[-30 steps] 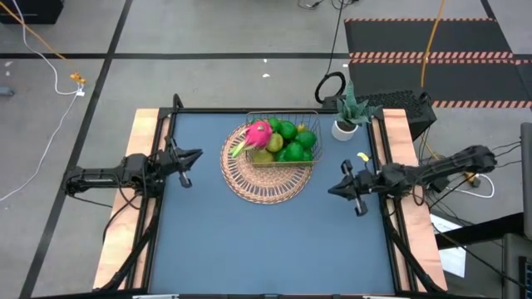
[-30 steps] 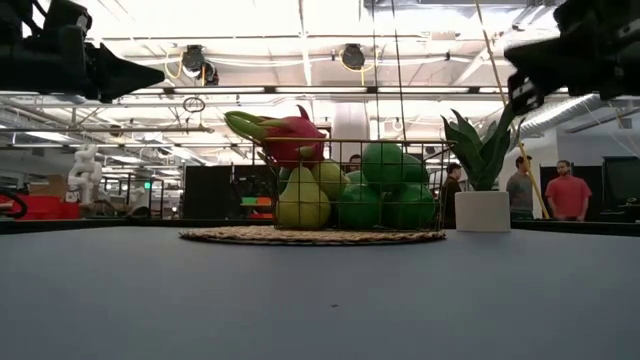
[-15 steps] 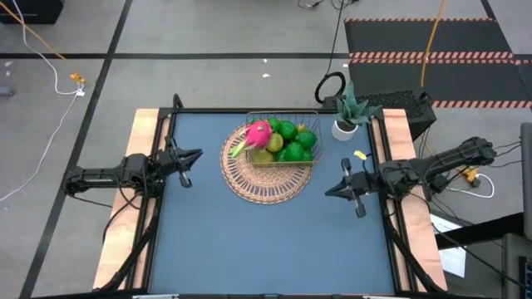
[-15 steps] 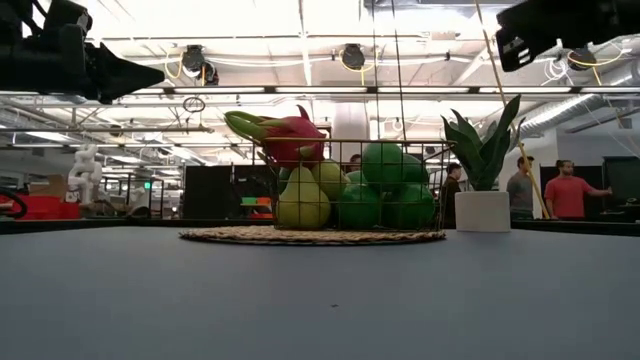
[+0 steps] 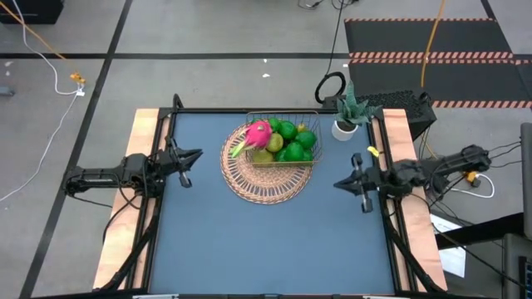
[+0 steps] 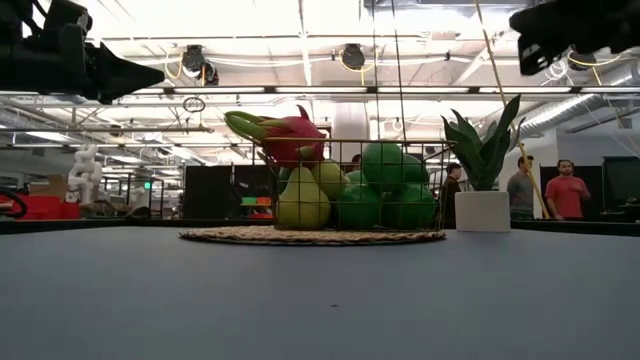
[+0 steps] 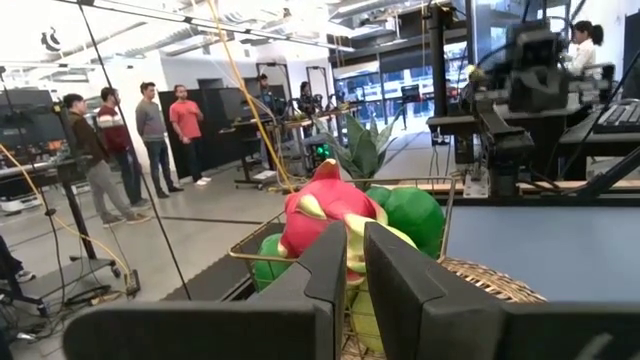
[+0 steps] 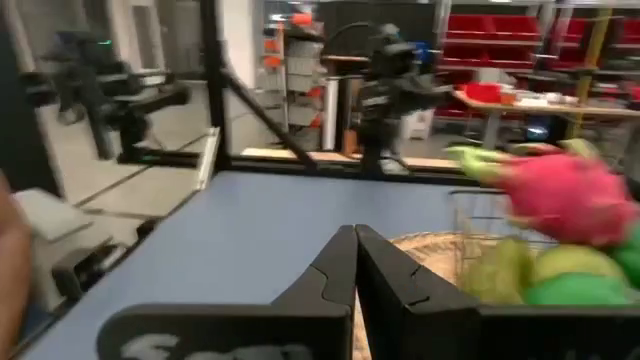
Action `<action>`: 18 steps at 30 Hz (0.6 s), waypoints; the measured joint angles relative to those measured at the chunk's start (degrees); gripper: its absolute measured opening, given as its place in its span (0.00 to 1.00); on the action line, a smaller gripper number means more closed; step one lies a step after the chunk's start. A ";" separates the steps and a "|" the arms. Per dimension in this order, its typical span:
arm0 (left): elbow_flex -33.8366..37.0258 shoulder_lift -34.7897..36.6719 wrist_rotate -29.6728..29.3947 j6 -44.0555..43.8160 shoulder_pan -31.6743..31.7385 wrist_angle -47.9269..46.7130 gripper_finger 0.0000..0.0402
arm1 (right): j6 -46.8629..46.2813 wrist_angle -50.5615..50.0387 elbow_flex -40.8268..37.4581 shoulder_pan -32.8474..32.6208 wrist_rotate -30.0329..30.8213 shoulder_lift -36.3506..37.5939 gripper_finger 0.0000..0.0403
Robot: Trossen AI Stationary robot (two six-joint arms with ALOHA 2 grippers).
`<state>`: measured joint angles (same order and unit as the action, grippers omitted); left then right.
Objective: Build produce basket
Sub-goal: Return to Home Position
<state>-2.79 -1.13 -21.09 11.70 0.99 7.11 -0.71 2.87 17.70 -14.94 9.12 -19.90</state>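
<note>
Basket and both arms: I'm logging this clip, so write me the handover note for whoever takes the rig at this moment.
Left gripper: slightly open, empty, raised at the left edge of the table.
Right gripper: shut, empty, raised near the right edge.
Basket: sits on the wicker mat, holding the dragon fruit, limes and pears.
Done: no produce shows outside the basket.
Left: probably only parking both arms.
</note>
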 joint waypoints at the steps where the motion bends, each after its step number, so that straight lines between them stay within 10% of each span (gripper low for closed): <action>1: 0.00 0.00 0.00 0.00 0.00 0.00 0.11 | 0.09 1.74 -1.39 -0.04 -0.73 0.23 0.00; 18: 0.02 0.00 -0.02 0.02 0.00 0.09 0.11 | 2.75 23.40 -16.46 0.02 -1.70 2.89 0.00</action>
<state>-2.76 -1.13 -21.10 11.73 1.00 7.20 2.04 26.27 1.24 -14.92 7.42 -17.02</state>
